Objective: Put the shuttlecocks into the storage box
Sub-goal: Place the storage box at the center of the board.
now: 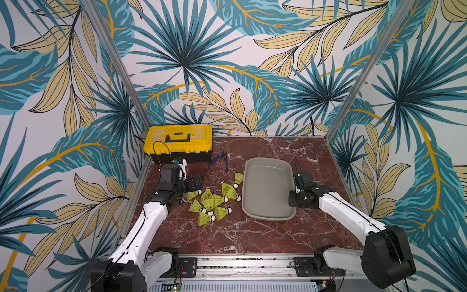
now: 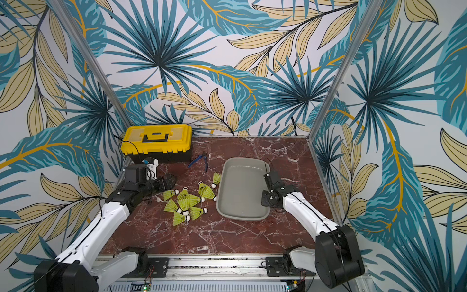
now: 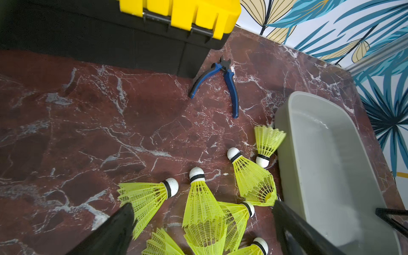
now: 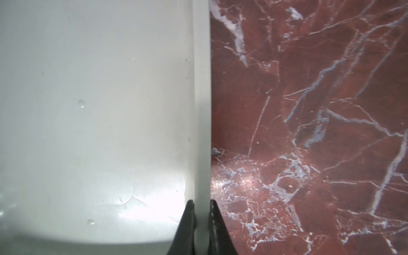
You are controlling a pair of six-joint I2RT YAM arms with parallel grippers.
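Left pincer (image 3: 202, 206) is hanging wide open by the neon yellow-green plastic shuttlecocks (image 1: 209, 202), all lying at nine o'clock from the shallow grey plastic storage box (image 1: 265, 189). Right pincer (image 4: 202, 203) is pinching the box's three o'clock rim, and nothing is sitting inside yet.

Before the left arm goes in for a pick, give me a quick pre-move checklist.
1. left gripper jaws open: ok.
2. Left gripper above the shuttlecocks: ok.
3. Single target isolated: not ok, the ones between the jaws overlap.
4. right gripper shut on the storage box rim: ok.
5. Storage box empty, room to drop: ok.
6. pliers apart from the pile: ok.
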